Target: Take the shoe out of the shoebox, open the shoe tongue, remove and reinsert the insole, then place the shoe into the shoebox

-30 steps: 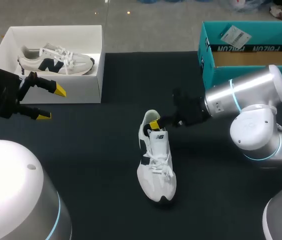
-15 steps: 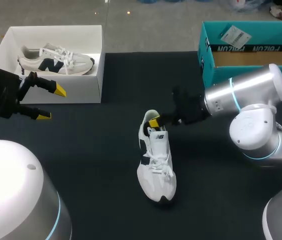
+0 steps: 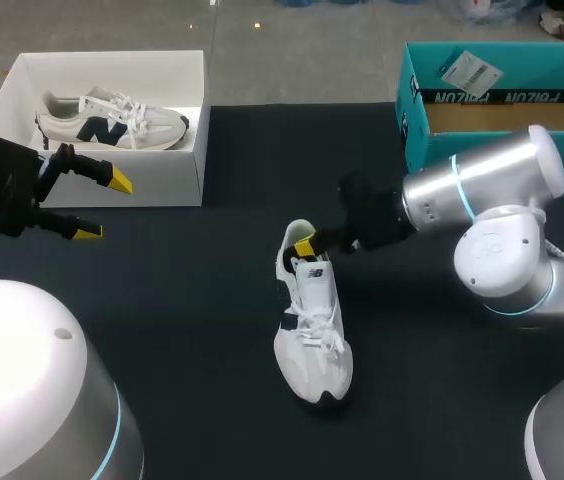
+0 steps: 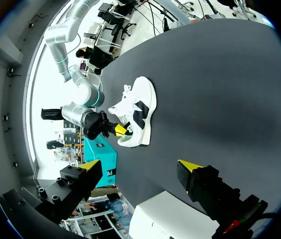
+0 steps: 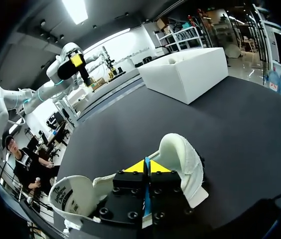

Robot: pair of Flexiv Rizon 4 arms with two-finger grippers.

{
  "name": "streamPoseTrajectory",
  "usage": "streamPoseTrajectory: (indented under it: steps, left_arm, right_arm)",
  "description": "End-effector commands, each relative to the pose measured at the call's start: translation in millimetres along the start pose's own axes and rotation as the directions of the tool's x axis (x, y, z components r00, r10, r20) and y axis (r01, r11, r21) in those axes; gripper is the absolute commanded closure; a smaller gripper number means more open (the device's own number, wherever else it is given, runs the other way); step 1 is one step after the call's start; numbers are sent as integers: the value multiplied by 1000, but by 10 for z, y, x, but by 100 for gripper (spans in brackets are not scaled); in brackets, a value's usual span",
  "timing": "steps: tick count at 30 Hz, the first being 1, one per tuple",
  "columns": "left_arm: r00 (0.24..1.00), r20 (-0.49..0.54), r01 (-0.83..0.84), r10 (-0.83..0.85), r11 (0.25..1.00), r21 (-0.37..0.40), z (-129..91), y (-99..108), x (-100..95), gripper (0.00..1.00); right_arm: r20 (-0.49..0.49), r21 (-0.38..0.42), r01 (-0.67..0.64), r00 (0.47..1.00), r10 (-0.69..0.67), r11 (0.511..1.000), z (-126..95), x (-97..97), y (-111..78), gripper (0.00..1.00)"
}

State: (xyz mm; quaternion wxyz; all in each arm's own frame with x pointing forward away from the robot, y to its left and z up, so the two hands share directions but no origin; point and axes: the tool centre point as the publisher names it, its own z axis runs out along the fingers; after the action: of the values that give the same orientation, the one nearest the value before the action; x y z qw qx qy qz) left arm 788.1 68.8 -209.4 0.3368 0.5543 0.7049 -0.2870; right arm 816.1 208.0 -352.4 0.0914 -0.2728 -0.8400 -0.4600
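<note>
A white shoe with navy trim (image 3: 312, 335) lies on the black table, toe toward me; the left wrist view shows this shoe (image 4: 136, 110) well ahead of the fingers. My right gripper (image 3: 306, 246) is shut, its yellow tips together over the shoe's opening, between the tongue (image 5: 73, 196) and the heel (image 5: 183, 159). I cannot tell whether anything is pinched there (image 5: 146, 167). The left gripper (image 3: 102, 207) hangs open and empty in front of the white shoebox (image 3: 200, 150), and in its own view (image 4: 139, 167) nothing lies between the fingers. That box holds a second, matching shoe (image 3: 112, 118).
A teal cardboard box (image 3: 417, 135) stands at the back right, behind my right arm. In the right wrist view the white shoebox (image 5: 185, 74) sits far ahead across bare black tabletop (image 3: 182, 300).
The right gripper's fingers parted slightly and shut again at the shoe's opening, and the arm edged a little left. The shoe and the left arm have not moved.
</note>
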Motion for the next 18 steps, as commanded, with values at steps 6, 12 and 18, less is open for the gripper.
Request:
streamPoseTrajectory:
  steps: [6, 12, 18]
  left_arm:
    - [1000, -5, 1, -1, 1000, -1, -1, -4, -7, 0]
    - [1000, -5, 1, -1, 1000, -1, -1, -4, -7, 0]
    - [1000, -5, 1, -1, 1000, -1, -1, -4, -7, 0]
  right_arm:
    - [15, 49, -3, 1000, 3, 999, 136, -46, -71, 100]
    - [44, 34, 6, 999, -8, 999, 70, -17, -31, 0]
    - [72, 15, 45, 996, -46, 999, -29, 76, 90, 0]
